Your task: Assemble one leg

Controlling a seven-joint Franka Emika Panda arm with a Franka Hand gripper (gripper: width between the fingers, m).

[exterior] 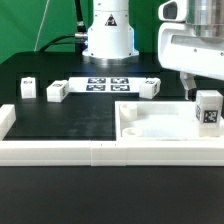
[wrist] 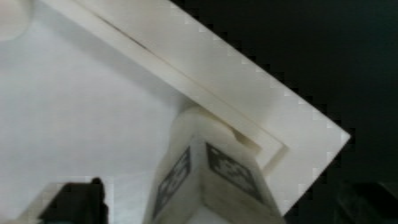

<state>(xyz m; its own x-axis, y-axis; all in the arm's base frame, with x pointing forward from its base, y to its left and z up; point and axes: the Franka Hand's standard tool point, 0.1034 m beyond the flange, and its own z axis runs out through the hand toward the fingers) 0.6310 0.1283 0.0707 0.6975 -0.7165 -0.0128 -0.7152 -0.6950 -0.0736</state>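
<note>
My gripper (exterior: 199,90) hangs at the exterior view's right and is open around the leg (exterior: 208,109), a small white cuboid peg with a black-and-white tag. The leg stands upright over the right corner of the large flat white panel (exterior: 150,121); I cannot tell whether it touches the panel. In the wrist view the leg (wrist: 206,172) sits between my fingers (wrist: 75,201), close to the panel's raised rim (wrist: 228,82) at its corner. The leg's lower end is hidden.
Three more white legs lie on the black table at the back: two on the exterior view's left (exterior: 28,88) (exterior: 56,92) and one right of centre (exterior: 150,87). The marker board (exterior: 108,83) lies before the robot base. Long white rails (exterior: 90,151) border the front and left.
</note>
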